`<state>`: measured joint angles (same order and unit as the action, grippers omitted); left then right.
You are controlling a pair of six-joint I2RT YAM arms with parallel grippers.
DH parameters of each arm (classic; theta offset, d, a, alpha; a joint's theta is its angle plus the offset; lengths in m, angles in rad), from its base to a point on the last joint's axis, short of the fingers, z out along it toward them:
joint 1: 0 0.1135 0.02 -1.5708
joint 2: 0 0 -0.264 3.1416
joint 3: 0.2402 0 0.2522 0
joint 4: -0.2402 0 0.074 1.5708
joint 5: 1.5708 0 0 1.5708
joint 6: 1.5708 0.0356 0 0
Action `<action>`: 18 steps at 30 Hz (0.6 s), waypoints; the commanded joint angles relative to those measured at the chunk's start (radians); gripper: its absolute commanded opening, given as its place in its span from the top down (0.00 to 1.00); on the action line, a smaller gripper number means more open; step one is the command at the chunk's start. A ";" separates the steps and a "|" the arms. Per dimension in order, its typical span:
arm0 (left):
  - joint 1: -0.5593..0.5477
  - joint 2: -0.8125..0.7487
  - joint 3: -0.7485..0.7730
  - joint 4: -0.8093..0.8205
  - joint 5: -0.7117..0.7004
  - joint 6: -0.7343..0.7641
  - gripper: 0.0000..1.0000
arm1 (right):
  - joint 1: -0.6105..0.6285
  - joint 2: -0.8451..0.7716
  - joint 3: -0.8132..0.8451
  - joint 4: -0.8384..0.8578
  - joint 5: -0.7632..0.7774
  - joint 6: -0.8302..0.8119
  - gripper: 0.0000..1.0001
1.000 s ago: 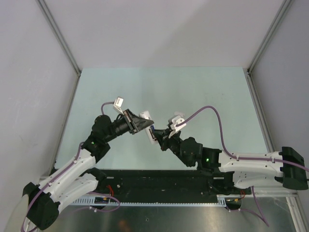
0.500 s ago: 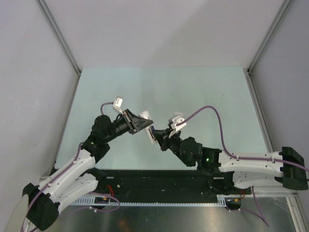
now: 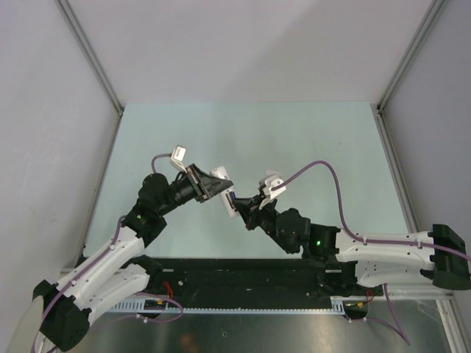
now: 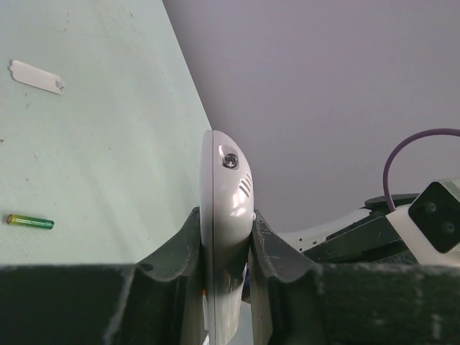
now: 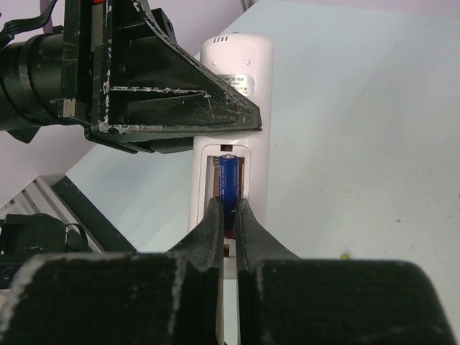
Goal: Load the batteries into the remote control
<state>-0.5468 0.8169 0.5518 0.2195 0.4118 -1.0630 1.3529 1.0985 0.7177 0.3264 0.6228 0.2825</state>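
Remote control (image 5: 233, 86): white oblong, back face showing, long axis running 12 to 6 o'clock in the right wrist view. Compartment (image 5: 214, 169) uncovered.

Purple battery (image 5: 228, 180): lengthwise at the compartment, tip toward 12 o'clock.

Green battery (image 4: 30, 222): lying flat, well apart, at 9 o'clock from the remote in the left wrist view.

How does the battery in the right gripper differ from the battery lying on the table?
The held battery is dark blue-purple; the loose battery is green with a yellowish end. The held battery is pinched by the right gripper at the open compartment of the remote control; the loose battery lies free on the table. Both are slim cylinders.
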 commanded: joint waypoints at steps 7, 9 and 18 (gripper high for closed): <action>-0.005 -0.067 0.099 0.139 0.045 -0.035 1.00 | -0.006 0.040 -0.026 -0.102 -0.070 0.021 1.00; -0.005 -0.073 0.100 0.141 0.044 -0.032 1.00 | -0.012 0.038 -0.026 -0.121 -0.077 0.040 1.00; -0.001 -0.093 0.099 0.139 0.047 -0.017 1.00 | -0.041 0.015 -0.024 -0.190 -0.066 0.092 1.00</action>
<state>-0.5468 0.7841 0.5541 0.1955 0.4179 -1.0275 1.3407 1.1046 0.7177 0.3195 0.5594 0.3408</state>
